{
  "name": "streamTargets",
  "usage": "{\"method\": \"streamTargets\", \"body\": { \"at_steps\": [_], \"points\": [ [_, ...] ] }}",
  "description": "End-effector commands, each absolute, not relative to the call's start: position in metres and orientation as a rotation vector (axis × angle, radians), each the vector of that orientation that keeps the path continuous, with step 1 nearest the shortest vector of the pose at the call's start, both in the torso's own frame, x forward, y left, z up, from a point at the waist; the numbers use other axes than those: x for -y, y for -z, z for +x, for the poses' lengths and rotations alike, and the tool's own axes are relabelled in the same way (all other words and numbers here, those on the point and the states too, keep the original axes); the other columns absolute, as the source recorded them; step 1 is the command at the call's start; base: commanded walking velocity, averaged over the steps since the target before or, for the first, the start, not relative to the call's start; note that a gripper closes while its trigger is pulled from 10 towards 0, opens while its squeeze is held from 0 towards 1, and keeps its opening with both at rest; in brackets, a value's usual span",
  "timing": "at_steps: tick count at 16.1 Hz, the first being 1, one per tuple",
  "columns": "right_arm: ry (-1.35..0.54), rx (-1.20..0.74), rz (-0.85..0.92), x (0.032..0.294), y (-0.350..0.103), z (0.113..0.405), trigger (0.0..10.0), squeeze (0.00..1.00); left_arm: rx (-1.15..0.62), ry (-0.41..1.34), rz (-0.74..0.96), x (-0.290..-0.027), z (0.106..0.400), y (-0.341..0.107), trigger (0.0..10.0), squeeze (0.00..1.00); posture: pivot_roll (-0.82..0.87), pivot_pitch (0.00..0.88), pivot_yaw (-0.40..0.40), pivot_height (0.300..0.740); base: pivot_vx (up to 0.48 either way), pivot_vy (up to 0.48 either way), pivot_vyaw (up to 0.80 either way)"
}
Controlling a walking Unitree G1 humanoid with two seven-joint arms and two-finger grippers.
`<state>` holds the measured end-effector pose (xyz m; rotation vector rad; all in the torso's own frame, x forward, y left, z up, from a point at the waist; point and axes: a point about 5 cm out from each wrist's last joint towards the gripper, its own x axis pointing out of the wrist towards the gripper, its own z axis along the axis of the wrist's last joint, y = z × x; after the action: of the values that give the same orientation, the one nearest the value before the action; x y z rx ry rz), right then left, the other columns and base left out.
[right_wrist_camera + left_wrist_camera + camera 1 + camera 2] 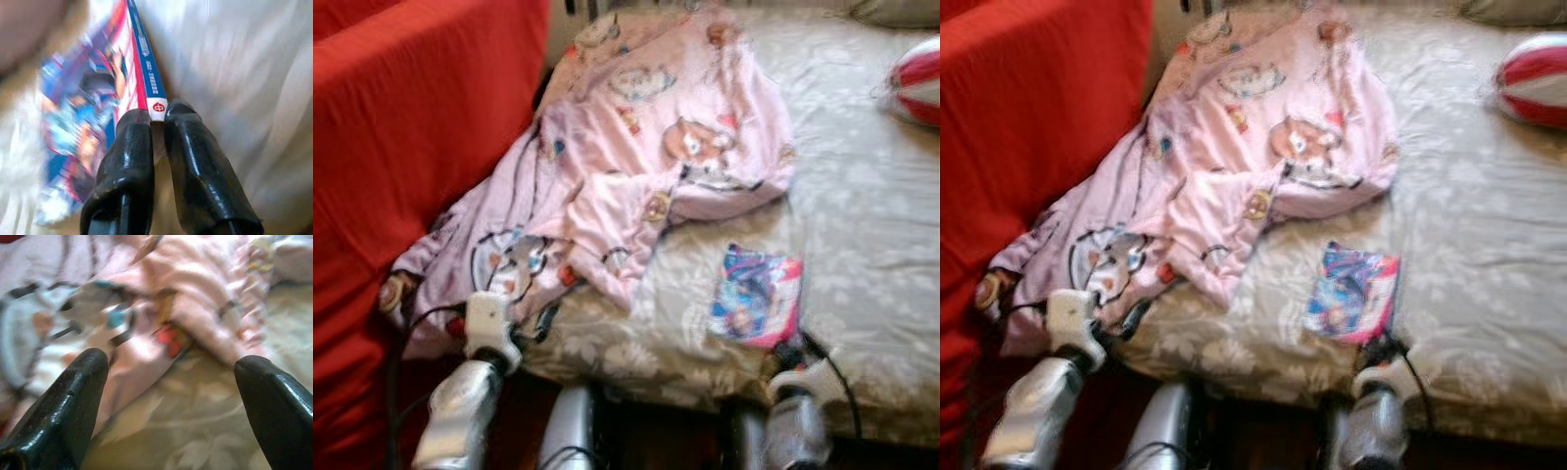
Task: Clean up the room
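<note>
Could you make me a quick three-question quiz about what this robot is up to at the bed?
1. True or false: the right gripper is closed on the corner of the colourful book.
2. What lies nearest the open left gripper: A) pink blanket, B) red-and-white ball, C) a pillow?
3. Fill in: the book lies on the grey floral ____.

Key: 1 true; 2 A; 3 bedspread.
</note>
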<state>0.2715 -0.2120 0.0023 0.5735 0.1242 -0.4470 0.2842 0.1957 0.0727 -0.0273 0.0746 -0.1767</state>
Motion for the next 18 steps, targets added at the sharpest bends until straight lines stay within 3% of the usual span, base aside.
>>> {"method": "streamTargets", "body": {
  "at_steps": [1, 3, 9, 12, 13, 14, 18],
  "points": [
    [0.475, -0.102, 0.527, 0.218, -0.005, 0.269, 0.0, 0.00, -0.097, 0.164, 0.001, -0.201, 0.280, -0.066, 10.0, 0.00, 0.11, 0.092, 0.022, 0.601, 0.000, 0.000, 0.00],
    [0.468, -0.090, 0.540, 0.216, -0.006, 0.271, 0.0, 0.00, -0.099, 0.163, 0.001, -0.201, 0.279, -0.066, 10.0, 0.00, 0.11, 0.092, 0.022, 0.601, 0.000, 0.000, 0.00],
    [0.347, -0.053, 0.314, 0.208, -0.019, 0.276, 0.0, 0.00, -0.115, 0.149, -0.006, -0.201, 0.280, -0.055, 10.0, 0.00, 0.09, 0.080, 0.012, 0.601, 0.000, 0.000, 0.00],
    [0.146, -0.068, 0.169, 0.193, -0.025, 0.281, 0.0, 0.00, -0.136, 0.129, -0.020, -0.200, 0.280, -0.046, 10.0, 0.00, 0.06, 0.063, -0.005, 0.601, 0.000, 0.000, 0.00],
    [0.113, -0.066, 0.167, 0.190, -0.027, 0.282, 0.6, 0.00, -0.142, 0.124, -0.023, -0.199, 0.280, -0.044, 10.0, 0.00, 0.06, 0.059, -0.009, 0.601, 0.000, 0.000, 0.00],
    [0.093, -0.059, 0.149, 0.188, -0.030, 0.284, 10.0, 0.00, -0.150, 0.115, -0.028, -0.200, 0.280, -0.042, 10.0, 0.00, 0.05, 0.055, -0.013, 0.601, 0.000, 0.000, 0.00],
    [0.081, -0.068, 0.124, 0.189, -0.037, 0.291, 10.0, 0.00, -0.207, 0.070, -0.051, -0.203, 0.282, -0.027, 10.0, 0.00, 0.05, 0.036, -0.020, 0.636, 0.000, 0.000, 0.00]
  ]
}}
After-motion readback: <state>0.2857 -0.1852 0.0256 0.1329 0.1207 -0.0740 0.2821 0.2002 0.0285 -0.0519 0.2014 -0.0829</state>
